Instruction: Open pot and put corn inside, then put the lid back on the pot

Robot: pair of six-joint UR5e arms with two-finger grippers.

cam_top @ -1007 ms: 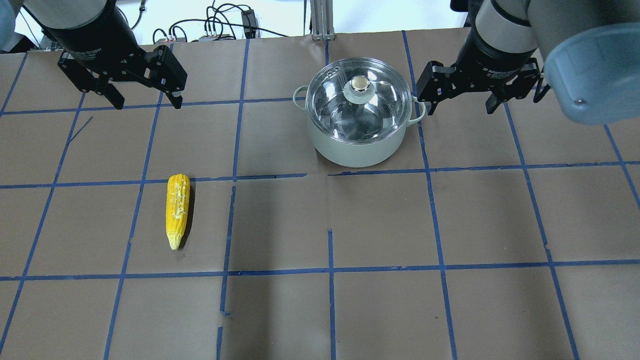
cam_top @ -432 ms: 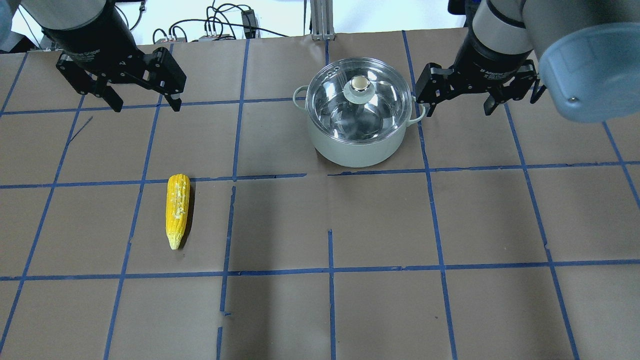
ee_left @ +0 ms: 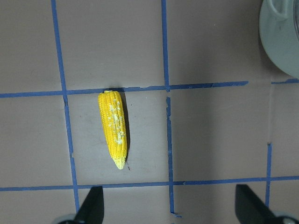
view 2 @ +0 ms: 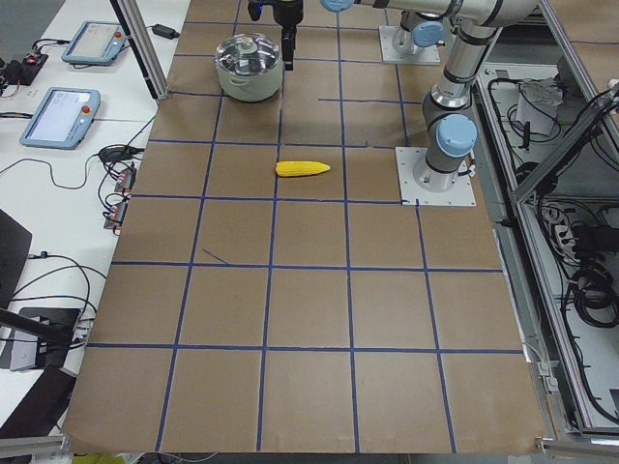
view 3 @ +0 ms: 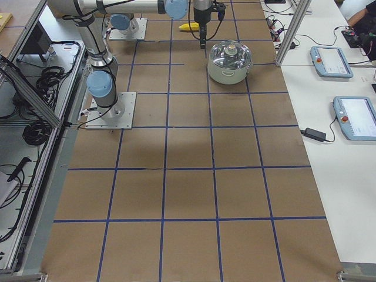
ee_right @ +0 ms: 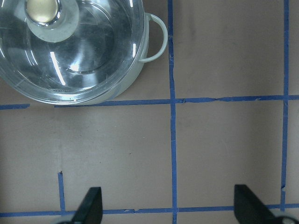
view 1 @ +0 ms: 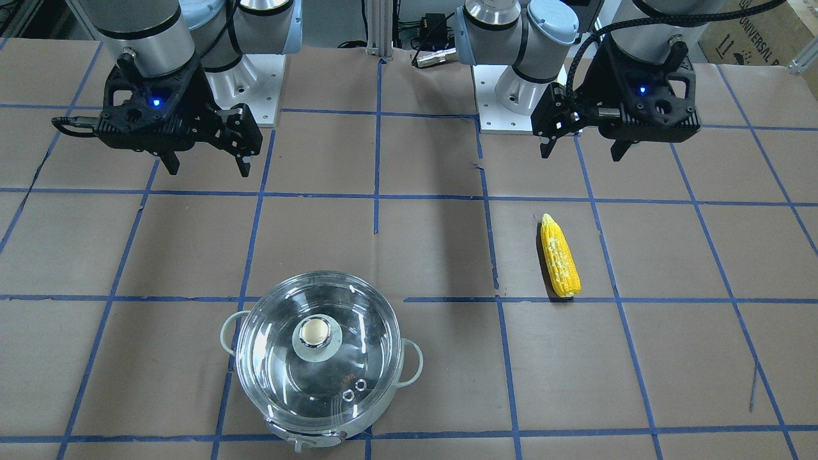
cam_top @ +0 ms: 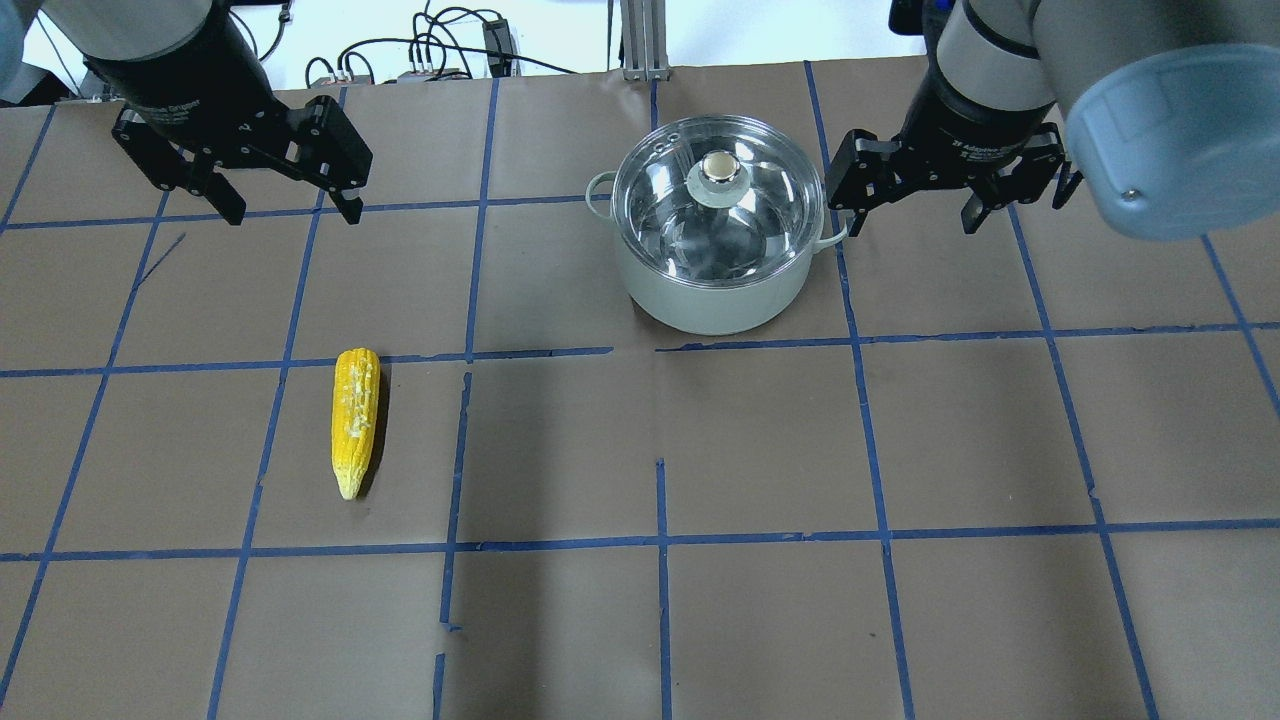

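Nothing of the task was done at this moment: the lid [cam_top: 718, 205] sat squarely on the pot [cam_top: 700, 300], which stood on the far side of the table [cam_top: 900, 450], a little right of centre. The corn [cam_top: 355, 420] lay flat on the left, nearer the robot and well apart from the pot, its pointed end toward the robot. Both arms hovered high above the table. The left gripper [cam_top: 296, 212] had its fingers spread wide and empty, with the corn lying below it in its wrist view. The right gripper [cam_top: 905, 222] was likewise spread and empty, off to the right of the pot rather than above it. The step in hand looked like the approach to open the pot. The next move likely called for the right gripper to shift left until centred over the lid's knob [cam_top: 718, 168], descend, and pinch it before lifting straight up.
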